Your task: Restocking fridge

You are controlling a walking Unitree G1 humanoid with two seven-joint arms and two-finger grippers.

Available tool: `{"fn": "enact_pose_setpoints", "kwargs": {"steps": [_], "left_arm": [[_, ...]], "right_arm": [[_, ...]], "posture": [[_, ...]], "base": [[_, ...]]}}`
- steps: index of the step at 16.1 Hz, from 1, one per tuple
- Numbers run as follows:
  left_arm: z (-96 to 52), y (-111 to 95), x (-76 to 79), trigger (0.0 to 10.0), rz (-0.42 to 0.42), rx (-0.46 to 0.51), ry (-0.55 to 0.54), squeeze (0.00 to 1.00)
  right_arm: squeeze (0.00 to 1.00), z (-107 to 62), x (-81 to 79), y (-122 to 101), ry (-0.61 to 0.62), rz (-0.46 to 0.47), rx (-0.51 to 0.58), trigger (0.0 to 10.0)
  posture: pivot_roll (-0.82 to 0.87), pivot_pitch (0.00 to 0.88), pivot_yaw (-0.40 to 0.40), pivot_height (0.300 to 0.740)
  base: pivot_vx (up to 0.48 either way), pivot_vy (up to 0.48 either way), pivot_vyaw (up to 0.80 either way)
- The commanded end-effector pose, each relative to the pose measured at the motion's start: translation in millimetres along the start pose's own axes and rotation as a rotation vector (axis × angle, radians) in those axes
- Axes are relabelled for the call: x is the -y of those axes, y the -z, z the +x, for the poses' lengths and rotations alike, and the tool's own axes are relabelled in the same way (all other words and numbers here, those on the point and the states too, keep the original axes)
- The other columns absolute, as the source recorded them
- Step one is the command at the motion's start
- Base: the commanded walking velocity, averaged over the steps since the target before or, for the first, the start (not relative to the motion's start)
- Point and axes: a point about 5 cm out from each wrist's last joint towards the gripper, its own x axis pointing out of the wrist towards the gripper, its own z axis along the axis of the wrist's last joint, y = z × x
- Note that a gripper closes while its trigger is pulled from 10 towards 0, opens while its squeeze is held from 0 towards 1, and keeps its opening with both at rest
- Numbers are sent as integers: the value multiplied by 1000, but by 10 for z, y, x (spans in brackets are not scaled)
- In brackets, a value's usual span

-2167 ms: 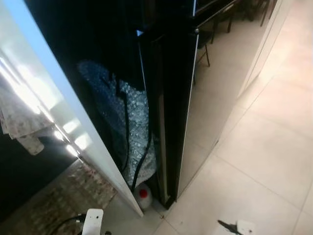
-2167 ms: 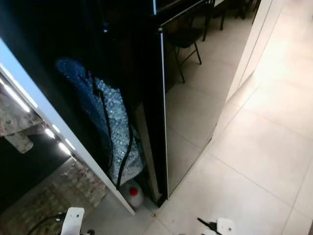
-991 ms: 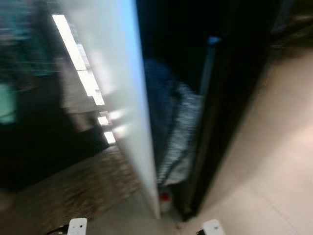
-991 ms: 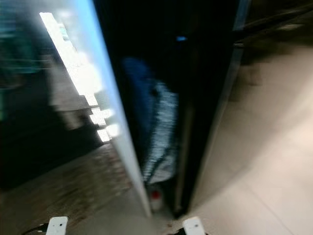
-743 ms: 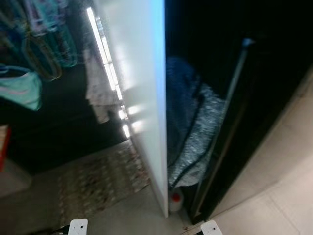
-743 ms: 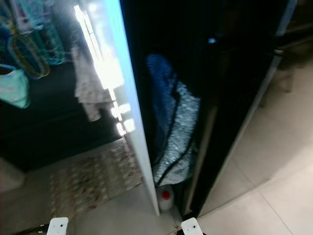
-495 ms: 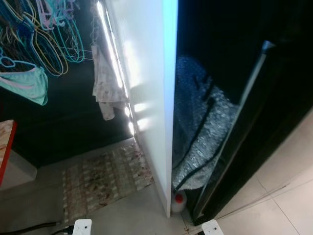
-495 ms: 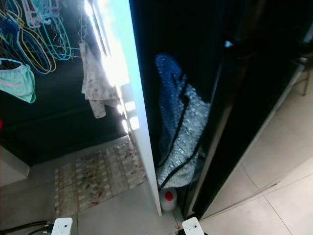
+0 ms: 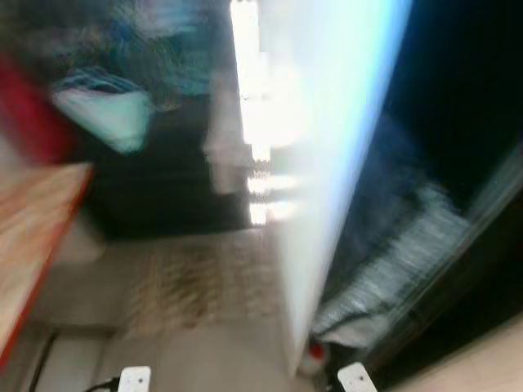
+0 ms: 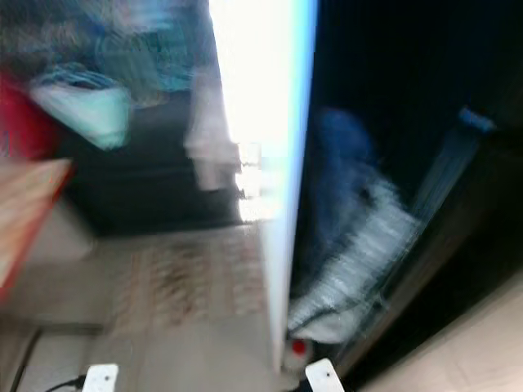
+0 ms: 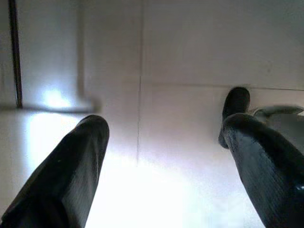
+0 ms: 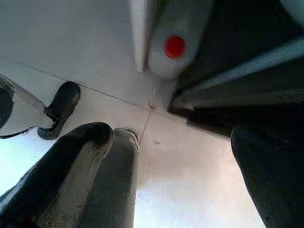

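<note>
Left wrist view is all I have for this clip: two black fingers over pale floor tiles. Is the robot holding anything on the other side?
Observer: No. The right gripper hangs open over the floor, nothing between its fingers.
Operator: What is below it?
Observer: A white bottle with a red cap, standing on the floor beside the foot of a white panel.
Operator: And ahead of the robot?
Observer: The head views are motion-blurred; a patterned rug lies on the floor left of that panel.
</note>
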Motion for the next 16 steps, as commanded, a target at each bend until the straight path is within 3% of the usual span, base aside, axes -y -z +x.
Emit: {"fn": "enact_pose_setpoints", "kwargs": {"steps": [1,16], "left_arm": [[-8,66,19,10000,4,-28,6,0],[-4,25,75,10000,18,-10,17,0]], "right_arm": [[0,-33,-59,196,-19,9,-72,10000],[0,-38,-125,232,-89,7,-103,10000]], "posture": [[-1,62,69,740],[8,66,69,740]], "base": [[0,0,800],[0,0,800]]}}
